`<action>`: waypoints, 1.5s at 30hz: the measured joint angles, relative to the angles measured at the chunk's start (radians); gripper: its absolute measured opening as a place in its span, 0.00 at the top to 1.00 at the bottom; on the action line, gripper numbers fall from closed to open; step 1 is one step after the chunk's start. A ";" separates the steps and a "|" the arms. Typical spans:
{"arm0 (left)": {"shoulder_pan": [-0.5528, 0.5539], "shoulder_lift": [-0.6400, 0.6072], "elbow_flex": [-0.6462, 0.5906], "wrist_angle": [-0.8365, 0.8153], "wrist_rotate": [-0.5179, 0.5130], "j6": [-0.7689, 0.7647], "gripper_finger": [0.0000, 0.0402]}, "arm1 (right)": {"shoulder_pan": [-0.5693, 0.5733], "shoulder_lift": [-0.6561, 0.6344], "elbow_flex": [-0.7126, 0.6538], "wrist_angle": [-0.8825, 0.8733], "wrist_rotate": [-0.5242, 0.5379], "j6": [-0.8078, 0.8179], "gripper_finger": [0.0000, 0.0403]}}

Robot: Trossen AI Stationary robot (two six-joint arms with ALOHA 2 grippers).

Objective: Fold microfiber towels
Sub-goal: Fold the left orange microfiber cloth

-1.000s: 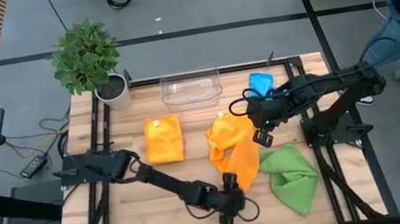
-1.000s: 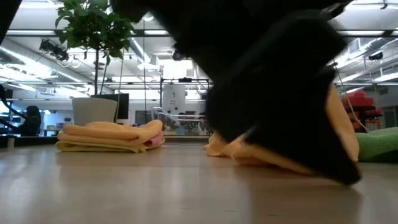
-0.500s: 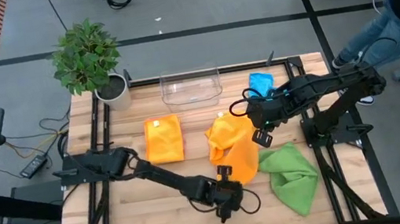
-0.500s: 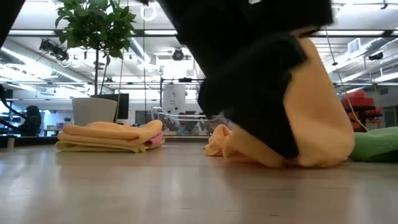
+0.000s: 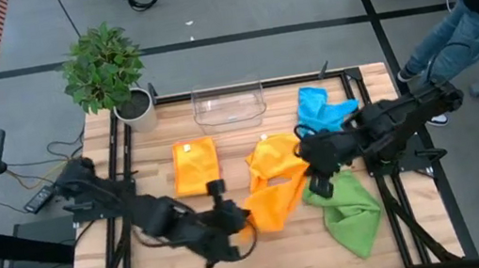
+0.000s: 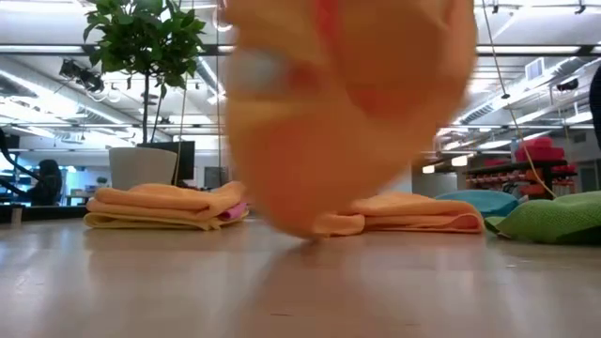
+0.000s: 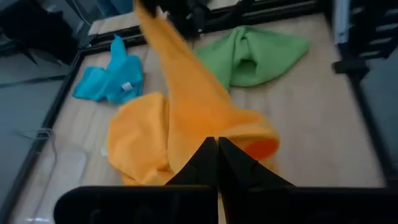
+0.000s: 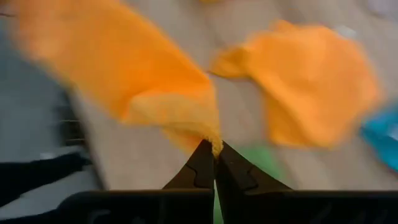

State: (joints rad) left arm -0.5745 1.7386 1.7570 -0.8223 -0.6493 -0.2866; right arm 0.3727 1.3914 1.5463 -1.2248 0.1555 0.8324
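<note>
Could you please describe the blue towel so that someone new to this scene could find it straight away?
Start at the clear plastic bin along the table's far edge. Beside it, toward the right arm's side, lies the blue towel, crumpled and unfolded. It is the only blue cloth: the loose orange towel next to it is held by both grippers, and the green towel lies nearer the front edge.

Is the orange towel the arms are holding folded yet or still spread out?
Not folded: the orange towel is stretched between the left gripper and right gripper, each pinching a corner, all of it off the table.
</note>
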 joint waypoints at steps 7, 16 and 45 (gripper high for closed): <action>-0.061 -0.165 -0.001 -0.023 -0.167 -0.018 0.98 | 0.060 -0.024 0.044 0.223 0.103 -0.100 0.98; -0.080 -0.251 -0.026 -0.316 -0.217 -0.272 0.98 | 0.034 -0.020 0.018 -0.007 0.318 0.110 0.98; -0.254 -0.246 -1.048 0.571 0.135 -0.956 0.53 | -0.033 -0.010 -0.581 0.569 0.024 0.325 0.99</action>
State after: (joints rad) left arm -0.8284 1.4929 0.7094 -0.2512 -0.5144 -1.2426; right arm 0.3394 1.3815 0.9648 -0.6554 0.1798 1.1576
